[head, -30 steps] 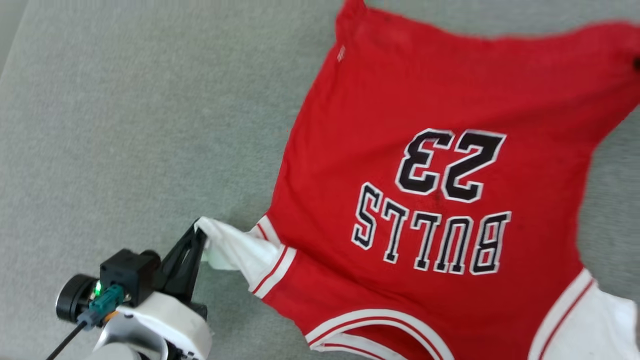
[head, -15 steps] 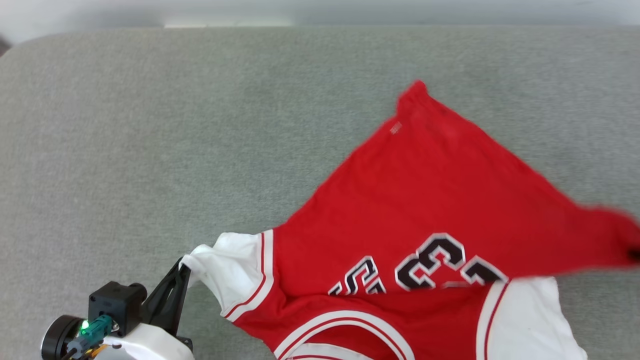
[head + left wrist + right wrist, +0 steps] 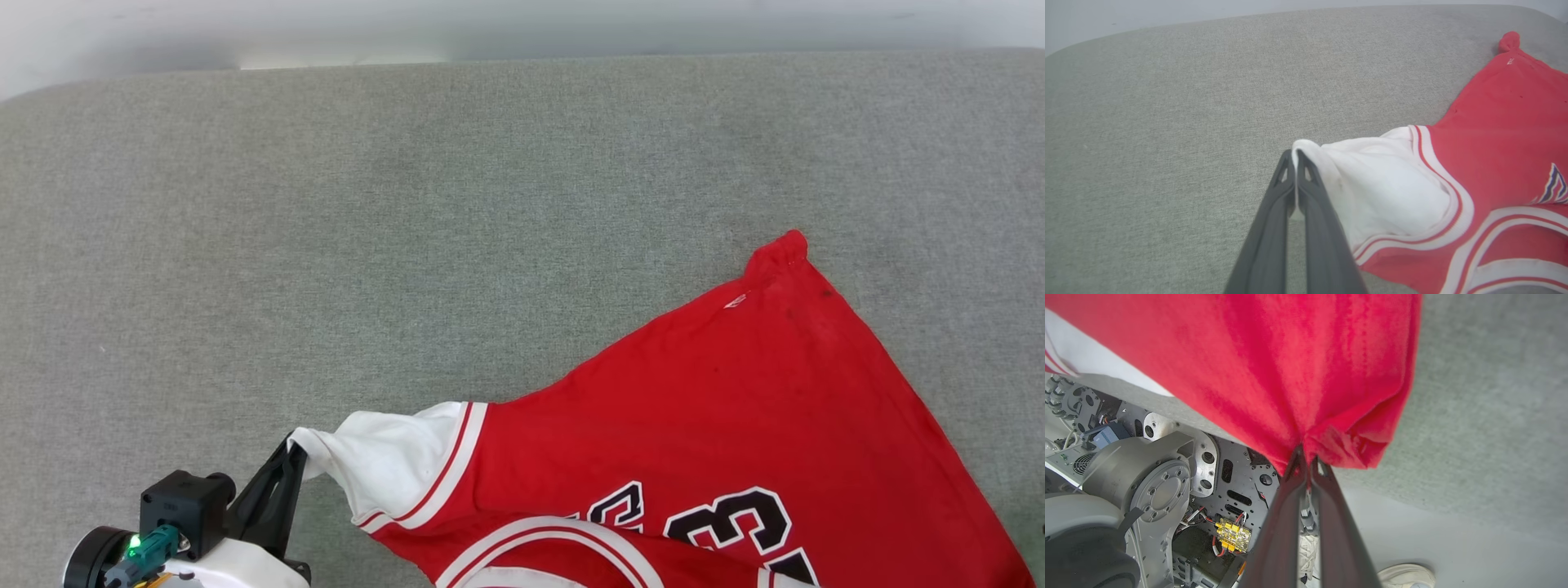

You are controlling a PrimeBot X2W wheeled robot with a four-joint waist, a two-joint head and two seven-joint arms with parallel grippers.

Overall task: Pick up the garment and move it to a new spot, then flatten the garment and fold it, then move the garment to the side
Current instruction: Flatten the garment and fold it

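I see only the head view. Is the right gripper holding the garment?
Observer: Yes. The right wrist view shows the right gripper shut on a bunched red edge of the garment.
Operator: Is the left one gripping the sleeve properly?
Observer: The left wrist view shows the left gripper shut on the very tip of the white sleeve.
Operator: Is anything below the right gripper?
Observer: A pale shoe on the floor, beyond the grey surface.

Left gripper (image 3: pixel 1294 153), two long dark fingers, was clamped tight on the cuff of the white sleeve (image 3: pixel 1384 183) of the red jersey T-shirt (image 3: pixel 1494 130). Sleeve was bunched just right of the fingers, with red-and-white striped trim at its seam. The shirt body lay on the grey woven fabric surface (image 3: pixel 1167 122), its far corner (image 3: pixel 1510 41) curled up.
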